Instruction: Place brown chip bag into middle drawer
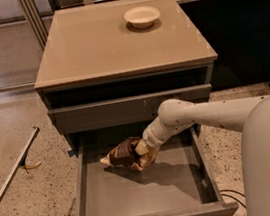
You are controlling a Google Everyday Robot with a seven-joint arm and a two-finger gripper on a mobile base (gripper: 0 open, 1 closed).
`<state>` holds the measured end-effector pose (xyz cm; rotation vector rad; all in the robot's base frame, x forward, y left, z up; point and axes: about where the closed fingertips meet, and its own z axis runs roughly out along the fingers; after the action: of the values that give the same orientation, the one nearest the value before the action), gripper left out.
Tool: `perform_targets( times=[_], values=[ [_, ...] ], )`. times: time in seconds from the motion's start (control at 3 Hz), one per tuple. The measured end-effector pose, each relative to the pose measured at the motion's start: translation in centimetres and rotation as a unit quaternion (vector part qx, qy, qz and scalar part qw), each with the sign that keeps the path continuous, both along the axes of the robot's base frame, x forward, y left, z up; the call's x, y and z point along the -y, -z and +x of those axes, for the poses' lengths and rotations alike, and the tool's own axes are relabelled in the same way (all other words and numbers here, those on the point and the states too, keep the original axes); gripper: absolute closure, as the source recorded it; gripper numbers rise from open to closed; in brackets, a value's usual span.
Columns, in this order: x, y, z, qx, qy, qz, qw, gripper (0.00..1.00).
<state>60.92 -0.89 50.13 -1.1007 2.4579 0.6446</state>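
Observation:
The brown chip bag (124, 154), dark brown with tan ends, hangs tilted just above the floor of the open middle drawer (137, 193), near the drawer's back. My gripper (142, 150) reaches down into the drawer from the right and is shut on the bag's right end. The white arm (212, 116) stretches from the right side of the view.
A small cream bowl (142, 16) stands on the tan cabinet top (90, 46). The closed grey drawer front (125, 109) with whitish scuffs sits above the open drawer. A dark bar (12, 168) leans at the left over the speckled floor.

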Motion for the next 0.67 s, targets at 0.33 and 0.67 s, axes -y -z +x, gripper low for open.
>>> perform_targets(
  times=[0.33,0.67],
  values=[
    [-1.3,2.3,1.0,-0.015,-0.028,-0.005,0.9995,0.82],
    [-2.1,3.6,1.3,-0.026,-0.058,-0.014,0.9979,0.59]
  ],
)
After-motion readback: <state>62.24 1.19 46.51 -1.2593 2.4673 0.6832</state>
